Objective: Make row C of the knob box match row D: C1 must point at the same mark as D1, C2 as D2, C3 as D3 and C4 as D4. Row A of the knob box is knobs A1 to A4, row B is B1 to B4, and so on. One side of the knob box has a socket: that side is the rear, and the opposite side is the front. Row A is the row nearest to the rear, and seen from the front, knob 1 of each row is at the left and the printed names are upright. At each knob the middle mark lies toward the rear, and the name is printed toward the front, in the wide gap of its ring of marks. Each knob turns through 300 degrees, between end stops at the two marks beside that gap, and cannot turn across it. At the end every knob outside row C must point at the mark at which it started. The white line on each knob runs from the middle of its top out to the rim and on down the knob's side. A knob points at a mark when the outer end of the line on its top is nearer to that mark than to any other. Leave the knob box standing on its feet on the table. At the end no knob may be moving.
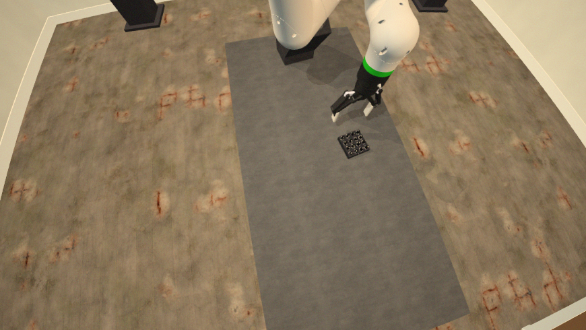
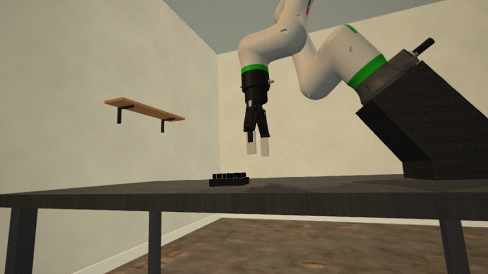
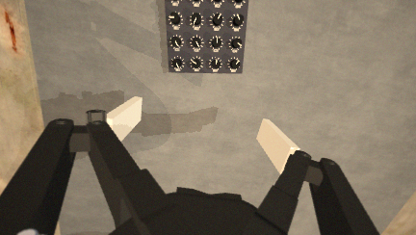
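The black knob box (image 1: 353, 143) (image 2: 229, 182) (image 3: 206, 53) stands flat on the table. In the wrist view its names lie below the knobs, so row D is nearest my gripper; the far row is cut off. The lines of C1 (image 3: 176, 43) and C2 (image 3: 196, 43) seem to point front-right, C3 (image 3: 217, 43) rearward, C4 (image 3: 236, 43) right and slightly front. D1 (image 3: 177, 64) seems to point front-right, D2 (image 3: 195, 63) rear-left, D3 (image 3: 215, 64) rearward, D4 (image 3: 234, 64) rear-right. My gripper (image 1: 351, 116) (image 2: 258, 154) (image 3: 202, 118) is open and empty, above and beside the box's front.
The grey table (image 1: 328, 229) (image 2: 124, 200) carries the box and the arm's dark pedestal (image 1: 296, 57) (image 2: 442, 129). A wooden shelf (image 2: 146, 110) is on the left wall in the exterior view. The table's long edge lies to the right of the box in the top view.
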Available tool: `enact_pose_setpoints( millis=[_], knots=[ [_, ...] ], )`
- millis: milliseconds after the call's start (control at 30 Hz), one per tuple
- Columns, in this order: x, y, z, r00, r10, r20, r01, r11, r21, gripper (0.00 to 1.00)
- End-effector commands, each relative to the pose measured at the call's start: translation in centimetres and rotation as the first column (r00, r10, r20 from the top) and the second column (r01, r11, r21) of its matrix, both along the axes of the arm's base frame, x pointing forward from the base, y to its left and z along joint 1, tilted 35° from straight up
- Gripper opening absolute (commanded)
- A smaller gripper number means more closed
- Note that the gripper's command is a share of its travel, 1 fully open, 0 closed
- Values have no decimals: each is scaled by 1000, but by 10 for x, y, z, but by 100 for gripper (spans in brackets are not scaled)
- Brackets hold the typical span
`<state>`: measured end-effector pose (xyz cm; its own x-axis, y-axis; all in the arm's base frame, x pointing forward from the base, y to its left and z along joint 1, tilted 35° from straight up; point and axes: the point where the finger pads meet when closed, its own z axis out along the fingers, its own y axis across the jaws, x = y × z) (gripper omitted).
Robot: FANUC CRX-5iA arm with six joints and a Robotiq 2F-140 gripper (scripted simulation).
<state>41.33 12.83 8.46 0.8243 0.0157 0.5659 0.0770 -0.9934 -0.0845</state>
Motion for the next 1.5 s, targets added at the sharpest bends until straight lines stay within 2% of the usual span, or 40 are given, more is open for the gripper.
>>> enact_pose_setpoints(
  millis=[0,967,1100,1200,1267,1467],
  knots=[
    [0,0,0,1000,0,0,0,1000,0,100],
    [0,0,1,1000,-7,-1,7,1000,5,100],
    [3,1,3,999,-50,-7,50,998,34,100],
    [9,3,11,982,-185,-36,188,974,124,100],
    [12,4,14,972,-229,-48,234,960,153,100],
    [22,7,25,906,-407,-117,424,865,270,100]
  ],
)
